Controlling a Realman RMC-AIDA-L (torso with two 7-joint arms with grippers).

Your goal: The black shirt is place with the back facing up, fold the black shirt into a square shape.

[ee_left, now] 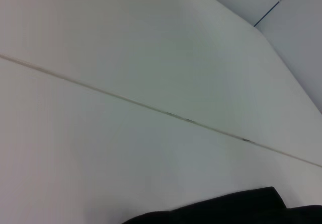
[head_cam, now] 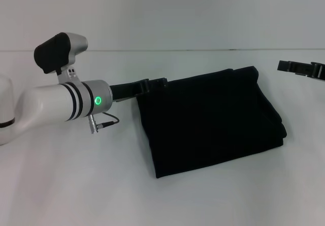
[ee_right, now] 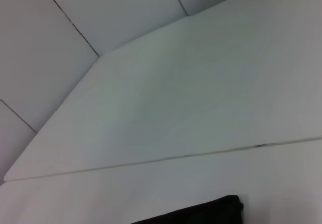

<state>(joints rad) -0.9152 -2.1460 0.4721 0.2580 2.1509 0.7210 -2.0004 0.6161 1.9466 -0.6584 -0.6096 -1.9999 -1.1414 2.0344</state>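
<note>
A: Where is the left pincer [head_cam: 155, 84], and how far apart are its fingers?

B: It reaches in from the left of the head view, and its tip lies at the upper left corner of the black shirt [head_cam: 210, 122]. Whether the fingers are spread or nipping the cloth cannot be told; they merge with the dark fabric.

A: And the right pincer [head_cam: 289, 66]?

B: It sits at the upper right edge of the frame, apart from the shirt. Its gap cannot be read either.

A: How does the shirt lie?

B: Folded into a thick, roughly four-sided pad right of centre on the white tabletop [head_cam: 76, 185]. Its long axis runs left to right, tilted slightly, with layered folds at the right edge.
</note>
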